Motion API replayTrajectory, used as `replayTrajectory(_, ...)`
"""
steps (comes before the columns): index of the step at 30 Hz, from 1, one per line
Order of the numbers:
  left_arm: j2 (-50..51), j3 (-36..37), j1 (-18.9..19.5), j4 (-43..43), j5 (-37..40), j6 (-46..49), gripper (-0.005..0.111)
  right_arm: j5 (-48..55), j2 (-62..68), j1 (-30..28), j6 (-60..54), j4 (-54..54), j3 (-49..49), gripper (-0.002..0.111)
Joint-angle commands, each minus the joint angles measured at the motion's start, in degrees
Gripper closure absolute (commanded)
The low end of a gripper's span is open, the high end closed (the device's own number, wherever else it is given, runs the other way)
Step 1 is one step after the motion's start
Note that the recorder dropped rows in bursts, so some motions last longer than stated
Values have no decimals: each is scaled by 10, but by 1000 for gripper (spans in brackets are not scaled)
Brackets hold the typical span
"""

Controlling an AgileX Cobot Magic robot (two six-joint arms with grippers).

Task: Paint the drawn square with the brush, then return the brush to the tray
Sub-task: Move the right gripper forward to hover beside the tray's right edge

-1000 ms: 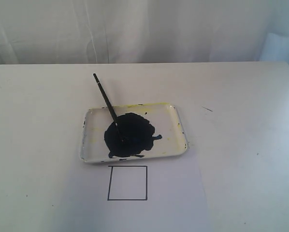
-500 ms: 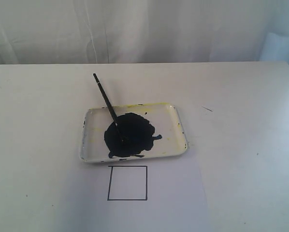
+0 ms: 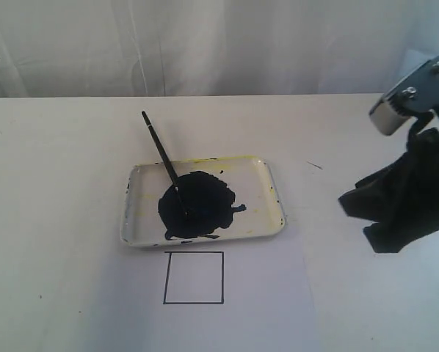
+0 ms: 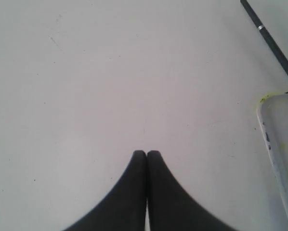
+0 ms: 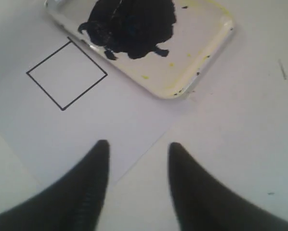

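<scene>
The white tray (image 3: 275,192) with a dark paint blob (image 3: 197,204) sits mid-table. The thin black brush (image 3: 159,149) leans in it, tip in the blob, handle sticking out over the far-left rim. Just in front lies the drawn square (image 3: 194,277), its inside white. My right gripper (image 3: 357,220) hangs open and empty to the right of the tray; its wrist view shows the gripper (image 5: 138,147) over the paper's edge, with the square (image 5: 67,74) and the tray (image 5: 202,57) beyond. My left gripper (image 4: 147,153) is shut and empty over bare table, beside the brush handle (image 4: 271,43) and tray rim (image 4: 274,144).
White paper (image 3: 263,308) carrying the square lies along the table's front, its far edge under the tray. A short dark mark (image 3: 315,165) is on the table right of the tray. A white curtain (image 3: 219,44) hangs behind the table.
My right arm has come into the exterior view from the right. A small dark part now shows at the upper left edge. The brush, tray and square have not moved.
</scene>
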Motion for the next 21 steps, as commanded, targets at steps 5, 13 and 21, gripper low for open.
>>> replayTrajectory(5, 94, -47, -4, -12, 9, 40, 107, -40, 112, 51, -46, 18, -17, 19)
replayTrajectory(13, 166, -102, -4, -88, 20, 199, 107, -64, 198, 104, -177, 18, -17, 19)
replayTrajectory(21, 211, -123, -4, -129, 35, 303, 107, -116, 275, 121, -196, 31, -17, 19)
